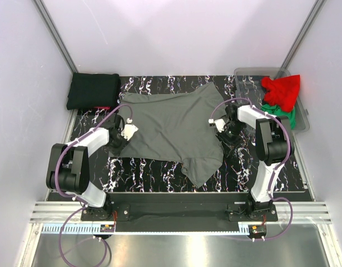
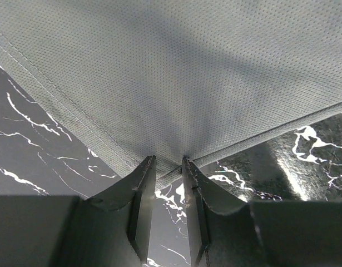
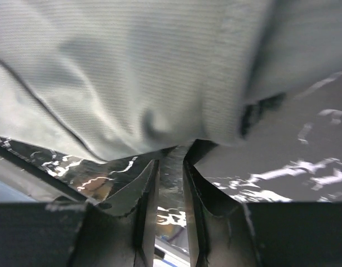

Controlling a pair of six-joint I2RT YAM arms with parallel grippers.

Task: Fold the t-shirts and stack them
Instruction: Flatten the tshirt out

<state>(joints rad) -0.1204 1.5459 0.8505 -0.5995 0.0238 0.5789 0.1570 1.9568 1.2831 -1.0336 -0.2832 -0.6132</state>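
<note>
Dark grey t-shirt (image 1: pixel 171 125) is lying spread mid-table. Left gripper (image 2: pixel 168 161) is part open at its left corner; right gripper (image 3: pixel 171 156) is sitting narrow-jawed at its right edge, grip unclear. Far-right bin (image 1: pixel 254 71) is holding red t-shirt (image 1: pixel 282 89) and green t-shirt (image 1: pixel 285 114).

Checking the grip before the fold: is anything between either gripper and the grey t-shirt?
Nothing visible. The left gripper is part open at a hemmed corner of the grey t-shirt; the right gripper has its tips at the shirt's edge, with no other object between.
</note>
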